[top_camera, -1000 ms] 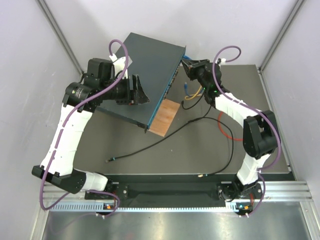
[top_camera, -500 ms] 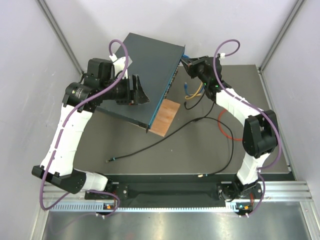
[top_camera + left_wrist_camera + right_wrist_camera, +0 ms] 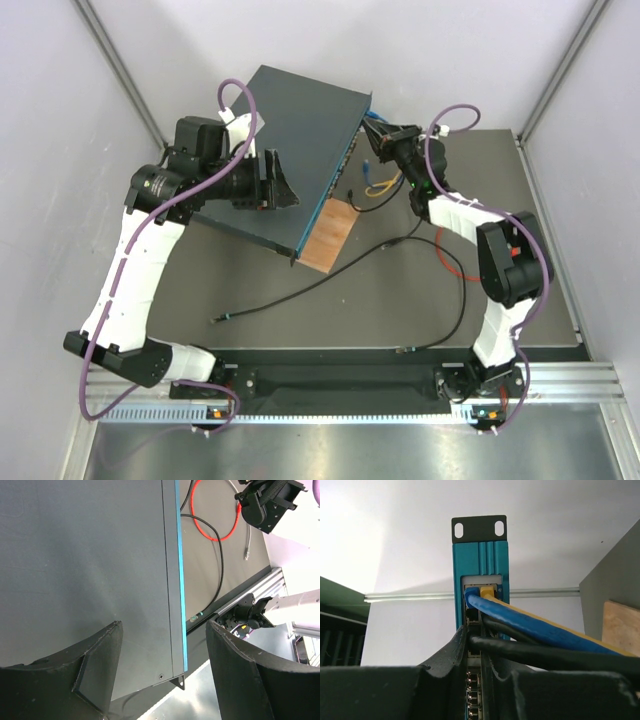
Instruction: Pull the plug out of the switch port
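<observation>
The switch (image 3: 290,130), a flat dark blue-grey box with a teal edge, lies tilted across the back left of the mat. My left gripper (image 3: 280,185) hovers over its broad top face. In the left wrist view its fingers (image 3: 165,627) stand wide apart over that face (image 3: 90,570) and its teal edge, closing on nothing. My right gripper (image 3: 380,140) is at the socket face. The right wrist view shows its fingers (image 3: 474,650) shut on the black plug (image 3: 479,641) in a port, its black cable (image 3: 545,655) trailing right. Blue (image 3: 530,625) and yellow (image 3: 489,591) plugs sit in the ports above.
A small brown wooden board (image 3: 328,233) lies under the switch's near corner. A red cable loop (image 3: 450,260) and a long black cable (image 3: 330,275) lie on the dark mat, with a yellow and blue loop (image 3: 380,185) beside the socket face. Grey walls close in on both sides.
My right arm has folded in, carrying its gripper closer against the switch's socket face, and its jaws have closed a little. The left arm and the switch have not moved.
</observation>
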Tool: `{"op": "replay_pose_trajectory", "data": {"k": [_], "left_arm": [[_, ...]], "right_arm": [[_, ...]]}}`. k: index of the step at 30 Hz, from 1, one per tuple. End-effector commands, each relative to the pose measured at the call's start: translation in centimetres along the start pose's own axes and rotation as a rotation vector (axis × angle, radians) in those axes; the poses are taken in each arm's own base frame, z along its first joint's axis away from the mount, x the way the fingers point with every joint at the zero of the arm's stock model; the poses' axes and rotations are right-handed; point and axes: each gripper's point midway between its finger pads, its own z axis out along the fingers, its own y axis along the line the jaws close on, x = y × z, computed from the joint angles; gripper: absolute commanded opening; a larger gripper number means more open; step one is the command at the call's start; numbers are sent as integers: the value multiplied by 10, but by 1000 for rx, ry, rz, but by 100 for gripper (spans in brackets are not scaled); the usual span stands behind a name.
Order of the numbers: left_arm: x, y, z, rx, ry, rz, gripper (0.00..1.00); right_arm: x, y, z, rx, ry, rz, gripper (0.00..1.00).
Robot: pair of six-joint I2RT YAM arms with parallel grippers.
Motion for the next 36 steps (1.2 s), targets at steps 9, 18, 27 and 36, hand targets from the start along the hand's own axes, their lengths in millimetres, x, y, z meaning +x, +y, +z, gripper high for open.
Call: {"op": "replay_pose_trajectory", "data": {"k": [9,18,27,36], "left_arm": [[-3,-4,-9,15,-35,23,72],[-3,-4,-9,12,-40,24,72],[-3,-4,-8,13,-39,23,72],[-2,-4,-10,14,-40,26,72]], "right_arm": [[-14,31,-14,211,-116,-398,0],[-18,26,-14,326,-136,-464,0],[-5,32,-2,413,-56,-619,0],[-16,45,-11,202,-86,-518,0]]}}
